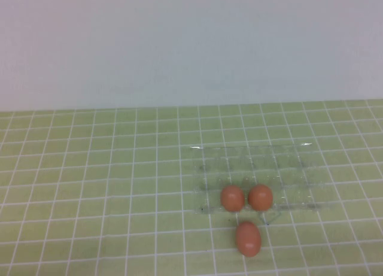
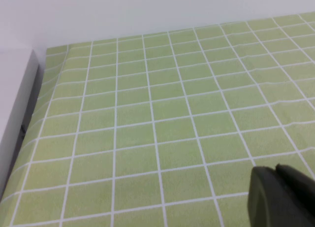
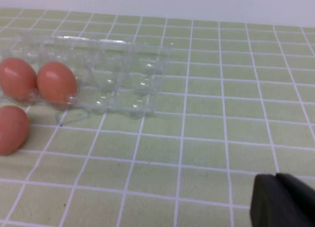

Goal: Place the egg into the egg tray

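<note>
The clear plastic egg tray [image 1: 257, 162] lies right of the table's middle, visible mainly by its glinting edges. Two reddish-brown eggs [image 1: 232, 198] [image 1: 260, 197] sit side by side in its near row. A third egg [image 1: 248, 238] lies on the mat just in front of the tray. In the right wrist view the tray [image 3: 123, 74], the two eggs in it [image 3: 17, 78] [image 3: 57, 82] and the loose egg [image 3: 11, 129] all show. My right gripper [image 3: 275, 176] is shut and empty, well apart from them. My left gripper [image 2: 275, 168] is shut and empty over bare mat. Neither gripper shows in the high view.
A green mat with a white grid [image 1: 96, 186] covers the table. A white wall [image 1: 191, 42] stands behind it. In the left wrist view the mat's edge and a white ledge [image 2: 15, 104] show at one side.
</note>
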{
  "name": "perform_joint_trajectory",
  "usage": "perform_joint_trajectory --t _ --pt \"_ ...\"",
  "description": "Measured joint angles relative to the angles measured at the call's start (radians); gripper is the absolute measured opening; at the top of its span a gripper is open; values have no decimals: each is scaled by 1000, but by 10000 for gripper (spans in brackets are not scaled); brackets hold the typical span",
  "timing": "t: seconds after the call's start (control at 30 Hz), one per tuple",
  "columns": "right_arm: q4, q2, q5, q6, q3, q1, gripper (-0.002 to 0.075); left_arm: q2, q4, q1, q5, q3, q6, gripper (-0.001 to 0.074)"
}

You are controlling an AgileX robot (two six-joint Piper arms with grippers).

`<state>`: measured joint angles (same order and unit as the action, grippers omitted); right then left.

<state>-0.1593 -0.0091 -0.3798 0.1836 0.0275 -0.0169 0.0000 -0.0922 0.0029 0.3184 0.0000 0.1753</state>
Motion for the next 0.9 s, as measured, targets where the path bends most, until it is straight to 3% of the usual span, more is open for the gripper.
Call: perform_joint_trajectory --t 0.27,0.53,0.7,0.9 --pt "23 26 -24 -28 -117 0 -2 0 0 0 0 0 0 -1" --pt "72 326 -41 -145 -380 0 -2 0 0 0 0 0 0 -2" --pt "90 544 -182 -157 -502 -3 -2 0 0 0 0 0 0 -2" --pt "63 792 -223 -160 -536 -149 -2 0 0 0 0 0 0 -2"
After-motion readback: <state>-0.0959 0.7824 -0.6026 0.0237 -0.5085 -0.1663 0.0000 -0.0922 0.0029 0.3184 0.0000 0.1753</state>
